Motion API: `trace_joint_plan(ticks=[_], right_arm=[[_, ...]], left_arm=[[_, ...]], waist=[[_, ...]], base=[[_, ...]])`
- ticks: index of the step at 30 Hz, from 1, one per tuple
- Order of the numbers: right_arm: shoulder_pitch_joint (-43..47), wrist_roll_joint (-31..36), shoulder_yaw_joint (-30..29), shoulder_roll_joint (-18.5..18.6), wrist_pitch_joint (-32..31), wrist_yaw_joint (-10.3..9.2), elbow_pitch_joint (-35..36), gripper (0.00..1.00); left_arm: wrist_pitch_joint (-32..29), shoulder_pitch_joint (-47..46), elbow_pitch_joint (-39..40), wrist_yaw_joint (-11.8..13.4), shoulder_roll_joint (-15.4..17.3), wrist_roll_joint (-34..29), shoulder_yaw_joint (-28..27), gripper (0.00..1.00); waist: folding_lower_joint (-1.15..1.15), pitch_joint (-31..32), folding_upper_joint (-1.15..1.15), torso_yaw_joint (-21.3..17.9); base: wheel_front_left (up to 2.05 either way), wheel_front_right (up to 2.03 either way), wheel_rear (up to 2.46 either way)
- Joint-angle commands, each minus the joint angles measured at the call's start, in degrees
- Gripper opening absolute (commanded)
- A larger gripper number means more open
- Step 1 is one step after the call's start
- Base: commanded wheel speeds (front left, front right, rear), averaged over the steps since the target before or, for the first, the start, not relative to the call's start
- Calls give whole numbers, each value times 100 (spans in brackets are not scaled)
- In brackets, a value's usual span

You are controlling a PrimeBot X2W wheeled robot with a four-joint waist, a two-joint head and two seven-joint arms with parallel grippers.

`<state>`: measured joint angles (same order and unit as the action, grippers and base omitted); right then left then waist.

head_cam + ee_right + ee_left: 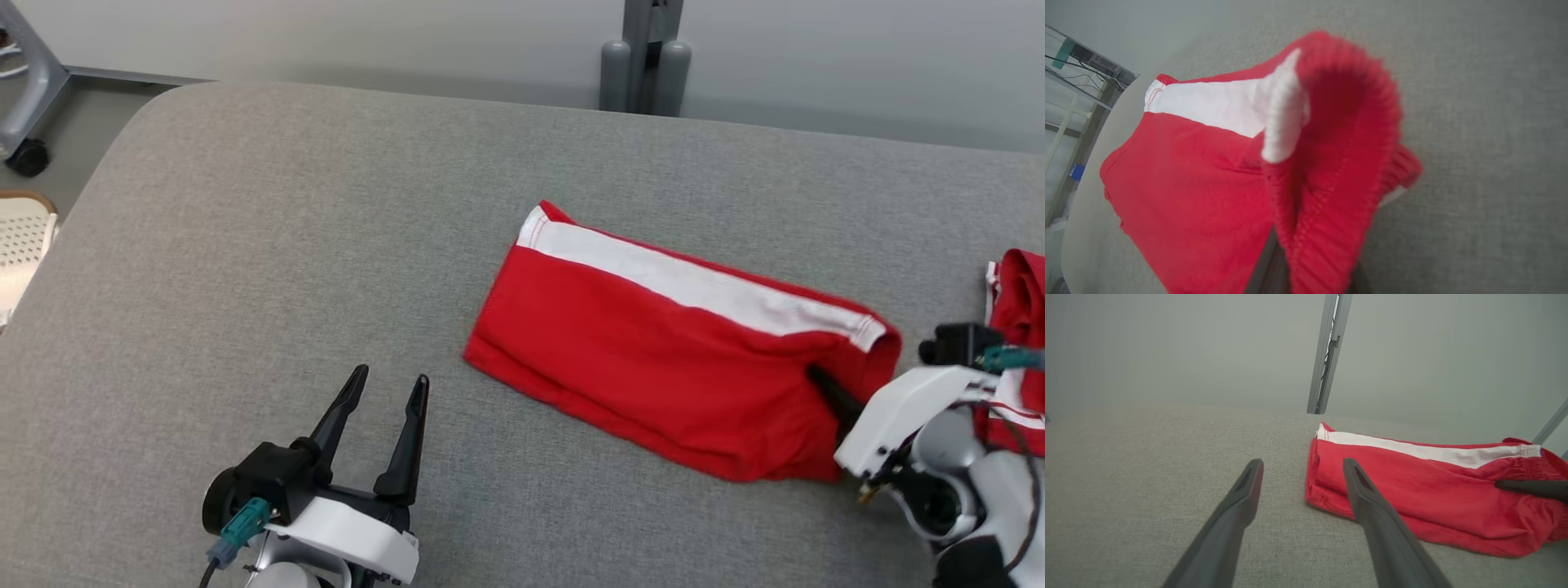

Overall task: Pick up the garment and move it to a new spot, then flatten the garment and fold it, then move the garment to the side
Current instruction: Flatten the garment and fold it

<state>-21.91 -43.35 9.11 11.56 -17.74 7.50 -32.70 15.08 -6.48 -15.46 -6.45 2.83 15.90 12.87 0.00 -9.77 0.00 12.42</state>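
Two pincers are over one grey padded table [245,245]. One, the left pincer [390,377], has its two dark fingers spread wide with nothing between them. The one red garment [653,359] lies flat on the table ahead of it and off to its right, and the nearest corner is close to its right finger but apart from it. The other, the right pincer [819,380], is clamped on the garment's elastic waistband [1327,196]. In the right wrist view the gathered band bunches up between the two fingers [1263,265] and lifts a little off the table. The rest of the cloth stretches away ahead of that pincer towards the left pincer's side. One white stripe [694,282] runs the length of the garment along the edge farther from both pincers. In the left wrist view one finger [1531,486] of the right pincer lies against the waistband end. One second red cloth [1020,302] sits just beside the right pincer's wrist on its outer side, partly hidden by the arm. Well beyond both pincers, past the table's far edge, stands one grey post [645,57].
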Motion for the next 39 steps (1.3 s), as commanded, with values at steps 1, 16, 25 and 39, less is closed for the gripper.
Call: trace_joint_plan(ticks=[1, 16, 25, 39], right_arm=[[-99, 34, -46, 80, -51, -2, -25, 0], [-1249, 1644, 84, 1357, -238, -2, -929, 0], [-1620, 1754, 372, 1113, -127, -2, -1137, 0], [-1651, 724, 452, 352, -770, -1, -365, 0]], left_arm=[[12, -116, 5, 28, 20, 33, 5, 100], [12, -231, 4, 109, 22, 236, 185, 100], [12, -176, -38, 99, 20, 231, 122, 100], [11, -85, -65, 113, 21, 304, 188, 100]], waist=[[0, -17, 0, 43], [0, -219, 0, 663], [0, -124, 0, 800], [0, 44, 0, 782]], base=[[0, 0, 0], [0, 0, 0], [0, 0, 0], [0, 0, 0]])
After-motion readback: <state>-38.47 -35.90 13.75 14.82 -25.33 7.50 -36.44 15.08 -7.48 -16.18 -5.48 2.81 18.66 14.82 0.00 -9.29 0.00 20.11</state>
